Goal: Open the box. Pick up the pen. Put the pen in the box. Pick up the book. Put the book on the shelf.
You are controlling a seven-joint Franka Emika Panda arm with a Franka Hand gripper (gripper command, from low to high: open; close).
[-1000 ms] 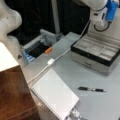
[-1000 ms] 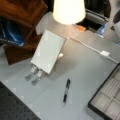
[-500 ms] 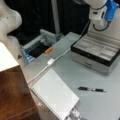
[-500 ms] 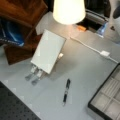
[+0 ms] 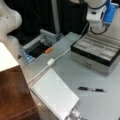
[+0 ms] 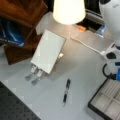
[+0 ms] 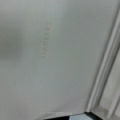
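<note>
The box [image 5: 96, 53] stands open at a front view's right, its grey grooved interior facing up; its corner also shows at the bottom right as box [image 6: 106, 102]. My gripper [image 5: 96, 28] hangs over the box's far edge, holding nothing that I can see. The black and silvery pen [image 5: 92, 89] lies on the table in front of the box, seen too as pen [image 6: 66, 91]. The white spiral book [image 5: 55, 96] leans tilted on a small stand, book [image 6: 48, 51]. The brown shelf [image 5: 12, 97] is at the left, shelf [image 6: 22, 15]. A pale grey surface fills the wrist view.
A grey recess with a blue edge [image 5: 37, 48] sits behind the table, an orange object [image 5: 48, 50] at its rim. A white cable with an adapter [image 5: 50, 61] crosses the table. A lamp shade [image 6: 68, 10] hangs above. A black perforated mat [image 6: 15, 107] borders the table.
</note>
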